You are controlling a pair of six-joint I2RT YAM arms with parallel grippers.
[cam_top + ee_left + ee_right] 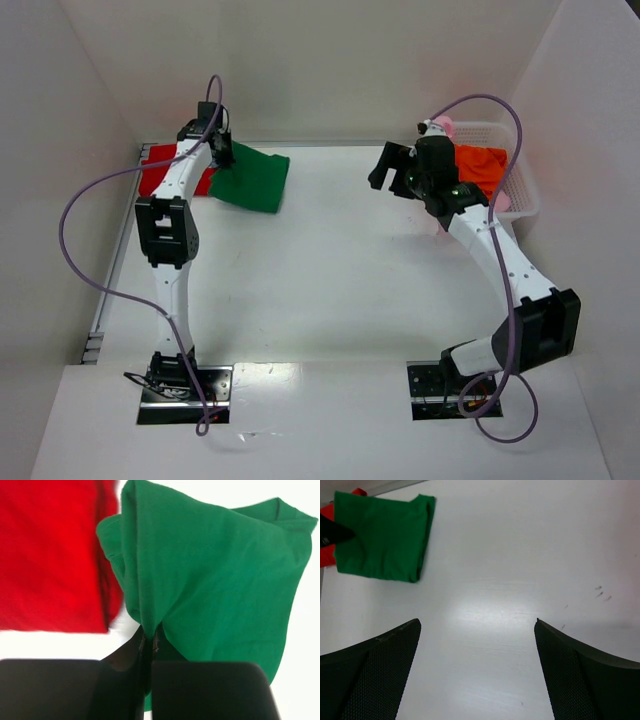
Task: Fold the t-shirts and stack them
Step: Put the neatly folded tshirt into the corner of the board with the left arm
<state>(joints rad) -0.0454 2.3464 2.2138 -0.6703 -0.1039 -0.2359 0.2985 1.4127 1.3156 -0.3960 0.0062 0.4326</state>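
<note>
Green shirt [225, 580], clamped at one edge in the left claw [148, 636], could be pulled unfolded when lifted; right claw [477, 623] is held apart.

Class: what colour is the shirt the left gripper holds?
The shirt is green; clearest in left wrist view.

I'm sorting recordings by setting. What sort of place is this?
Probably a robot lab cell: bare white walls box in a white table, with the left arm and right arm bolted at its near edge.
</note>
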